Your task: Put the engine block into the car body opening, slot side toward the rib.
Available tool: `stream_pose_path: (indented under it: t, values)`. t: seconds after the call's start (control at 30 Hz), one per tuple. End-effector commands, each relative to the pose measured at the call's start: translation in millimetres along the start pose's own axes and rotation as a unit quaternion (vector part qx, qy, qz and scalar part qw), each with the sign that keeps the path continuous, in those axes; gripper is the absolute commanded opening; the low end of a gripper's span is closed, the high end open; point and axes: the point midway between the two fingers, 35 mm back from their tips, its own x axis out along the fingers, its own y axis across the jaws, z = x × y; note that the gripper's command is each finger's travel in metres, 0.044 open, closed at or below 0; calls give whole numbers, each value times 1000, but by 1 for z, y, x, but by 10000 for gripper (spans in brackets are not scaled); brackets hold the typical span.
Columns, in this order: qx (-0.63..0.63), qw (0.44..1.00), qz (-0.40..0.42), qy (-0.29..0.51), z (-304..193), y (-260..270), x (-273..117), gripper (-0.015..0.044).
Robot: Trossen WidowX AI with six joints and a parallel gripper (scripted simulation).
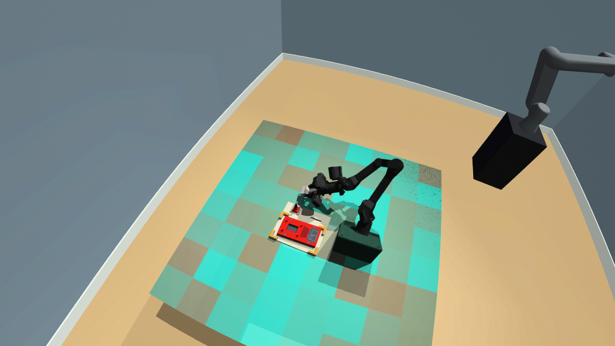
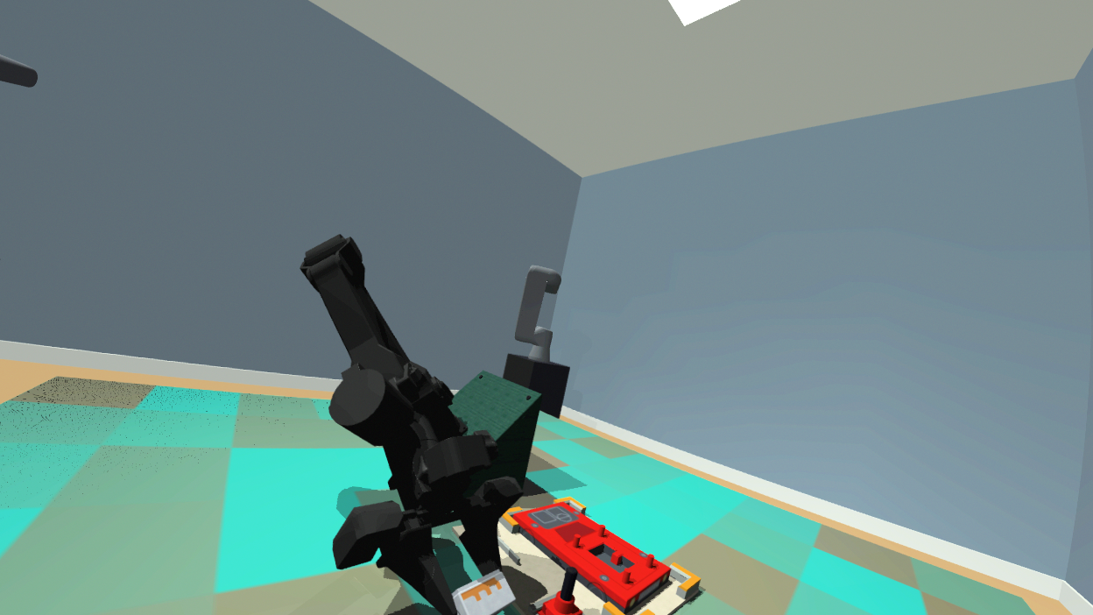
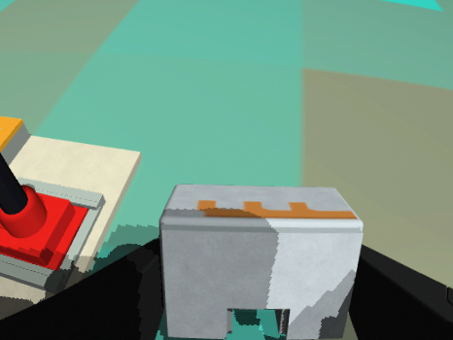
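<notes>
The engine block (image 1: 305, 190) (image 2: 486, 595) (image 3: 219, 272) is light grey with an orange pattern on one face. My gripper (image 2: 475, 585) (image 3: 256, 256) is shut on it, one finger at each end, and holds it tilted in the air off the cream board's edge. A square slot shows in its lower edge in the wrist view. The red car body (image 1: 299, 235) (image 2: 561, 547) lies on the board, away from the block. Its opening (image 1: 292, 228) (image 2: 602, 552) is unfilled, with a small red rib inside. The car body is out of the wrist view.
A red piece with a black stick (image 1: 295, 209) (image 3: 29, 214) stands in a grey holder on the cream board (image 3: 87, 155), near the block. Orange corner brackets (image 1: 272, 235) (image 2: 691, 584) surround the car body. The arm's dark green base (image 1: 357, 249) (image 2: 497, 413) stands beside the board.
</notes>
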Motion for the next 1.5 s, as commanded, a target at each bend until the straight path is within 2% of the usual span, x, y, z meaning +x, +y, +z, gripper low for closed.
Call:
stream_pose_path:
  t: [0.0, 0.6, 1.47]
  values:
    - [-3, 1000, 5, 1, -7, 3, 4, 0]
    - [-4, 1000, 5, 2, -31, 3, 18, 0]
    - [-4, 1000, 5, 2, -27, 1, 19, 0]
